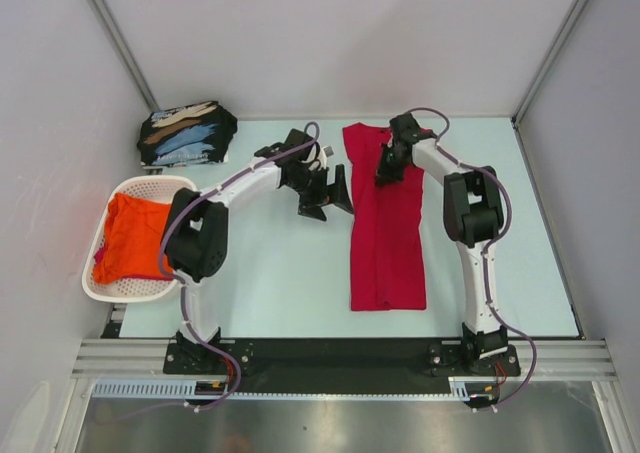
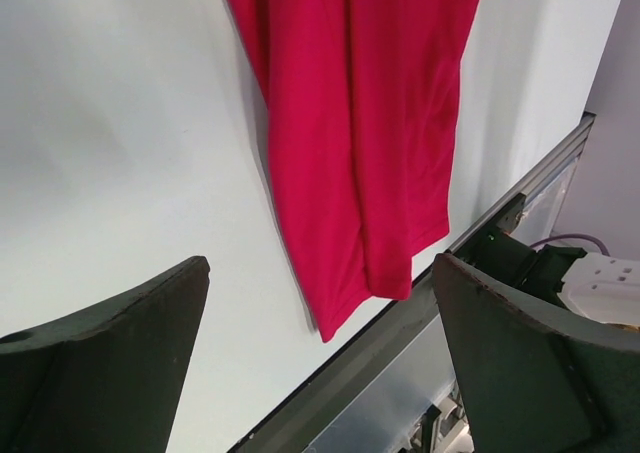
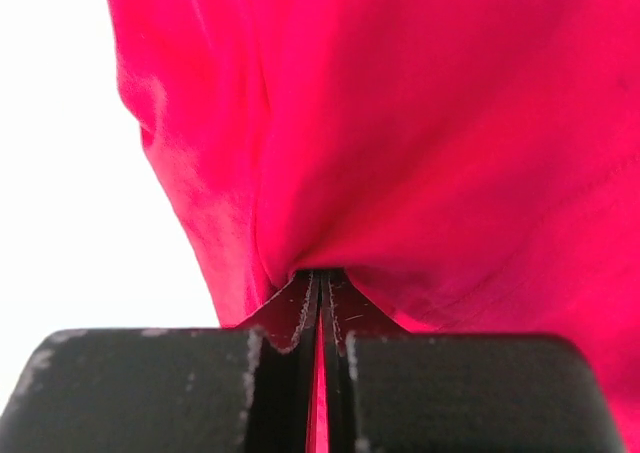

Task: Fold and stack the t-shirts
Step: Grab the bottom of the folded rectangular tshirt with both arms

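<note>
Now the red shirt is pinched at its far end

The red shirt [image 1: 387, 228] lies flat on the table [image 1: 280, 273], on the right side, folded into a long narrow strip. The right gripper [image 1: 386, 173] is squeezed tight on a bit of the red cloth near the far end of the shirt. The cloth bunches up where the two fingers meet. The left gripper [image 1: 328, 201] hangs over the bare table just left of the shirt. Its fingers are spread wide and hold nothing. A folded pile of black shirts [image 1: 187, 133] with blue and tan prints sits in the far left corner. An orange shirt [image 1: 132, 235] is bunched up in the white basket [image 1: 135, 293] at the left edge.
</note>
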Tool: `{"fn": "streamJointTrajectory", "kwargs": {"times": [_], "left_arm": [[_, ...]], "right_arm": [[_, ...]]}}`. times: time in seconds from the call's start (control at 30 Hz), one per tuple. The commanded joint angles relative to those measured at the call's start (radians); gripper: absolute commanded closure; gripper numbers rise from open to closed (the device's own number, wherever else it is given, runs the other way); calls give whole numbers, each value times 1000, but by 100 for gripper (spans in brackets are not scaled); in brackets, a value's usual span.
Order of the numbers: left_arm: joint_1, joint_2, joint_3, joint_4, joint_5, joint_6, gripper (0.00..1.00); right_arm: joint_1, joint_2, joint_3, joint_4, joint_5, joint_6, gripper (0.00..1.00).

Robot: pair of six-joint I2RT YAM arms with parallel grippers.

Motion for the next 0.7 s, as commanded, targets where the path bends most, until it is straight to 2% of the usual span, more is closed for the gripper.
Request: {"fn": "streamJointTrajectory", "kwargs": {"times": [0.0,0.03,0.1,0.13,0.17,0.27,0.37,0.43,0.5,0.53,0.67], "left_arm": [[12,-96,-70,-2,-9,22,0],[17,-107,-95,9,-1,22,0],[24,-145,-176,55,22,19,0],[27,-159,-204,87,25,19,0],[27,-179,-251,102,33,19,0],[29,-196,-323,148,65,12,1],[28,-194,-391,193,96,-10,0],[23,-194,-428,236,114,-30,0],[11,-193,-484,273,132,-63,0],[6,-193,-504,314,149,-80,0],[-41,-211,-604,414,155,-166,0]], "right_arm": [[-31,-179,-163,-96,138,-38,95],[-67,-304,-207,-86,143,-39,93],[-118,-455,-348,-59,134,-29,69],[-144,-596,-388,-53,128,-24,58],[-199,-658,-431,-53,120,-25,41],[-303,-879,-566,-92,65,-30,15],[-359,-1024,-701,-169,-21,-47,7],[-362,-1068,-821,-223,-55,-55,8],[-371,-1132,-918,-264,-116,-27,10],[-372,-1163,-1011,-266,-134,-12,11],[-375,-1287,-1195,-240,-258,85,20]]}}
